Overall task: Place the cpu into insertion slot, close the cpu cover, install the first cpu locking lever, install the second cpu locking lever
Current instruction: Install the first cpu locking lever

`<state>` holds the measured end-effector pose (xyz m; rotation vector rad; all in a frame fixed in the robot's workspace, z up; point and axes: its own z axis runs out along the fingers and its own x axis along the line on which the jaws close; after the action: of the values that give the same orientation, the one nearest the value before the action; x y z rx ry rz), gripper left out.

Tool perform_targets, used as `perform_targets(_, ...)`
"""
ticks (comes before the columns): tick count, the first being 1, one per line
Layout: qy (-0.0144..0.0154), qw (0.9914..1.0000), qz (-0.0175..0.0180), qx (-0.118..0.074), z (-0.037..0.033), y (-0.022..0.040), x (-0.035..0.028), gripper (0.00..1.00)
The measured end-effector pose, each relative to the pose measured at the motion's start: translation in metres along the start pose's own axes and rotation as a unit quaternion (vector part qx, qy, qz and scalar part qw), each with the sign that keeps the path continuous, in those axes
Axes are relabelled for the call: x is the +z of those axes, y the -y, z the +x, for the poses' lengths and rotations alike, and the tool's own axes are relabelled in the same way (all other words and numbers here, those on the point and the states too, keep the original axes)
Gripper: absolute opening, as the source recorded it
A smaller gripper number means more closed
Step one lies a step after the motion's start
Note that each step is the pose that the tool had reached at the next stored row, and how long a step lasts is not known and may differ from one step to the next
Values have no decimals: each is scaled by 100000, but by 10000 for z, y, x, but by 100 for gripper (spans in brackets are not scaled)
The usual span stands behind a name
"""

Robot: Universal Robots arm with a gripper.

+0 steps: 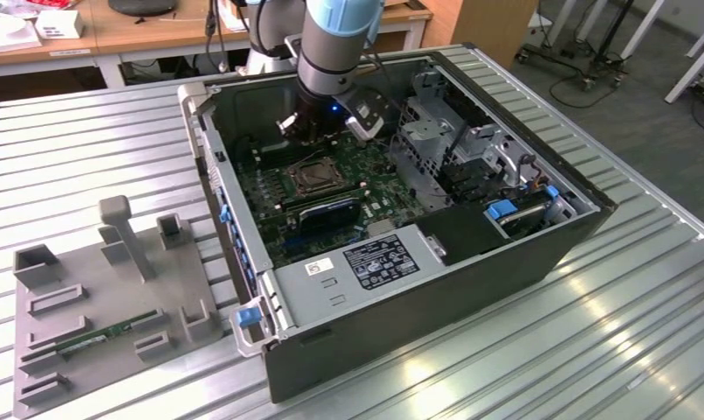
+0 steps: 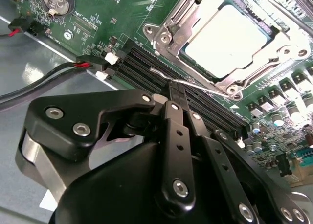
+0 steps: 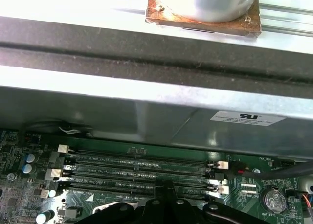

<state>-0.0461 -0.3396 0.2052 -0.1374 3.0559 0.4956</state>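
A ribbed metal table carries an open computer case lying on its side, and on the exterior view's left a grey fixture tray with a green memory stick lying in it; the robot arm reaches down into the case from the far side; the green motherboard covers the case floor; the gripper hangs low over the board beside the long black memory slots, its fingers drawn together with no gap showing between them; the insertion slot sits amid the board, just beside the gripper tip; the cpu cover lies flat on the slot; the cpu rests inside the slot, its pale top showing through the cover's window; a thin silver locking lever runs along the slot's edge nearest the memory slots, and the gripper tip meets it, though I cannot tell whether the wire is pinched or only pressed.
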Motion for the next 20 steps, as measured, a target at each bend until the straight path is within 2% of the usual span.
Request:
perform_targets(13,2,100000,-11,-10,1,0,2,11)
perform_targets(20,41,99999,-380,3,99,-19,13,11)
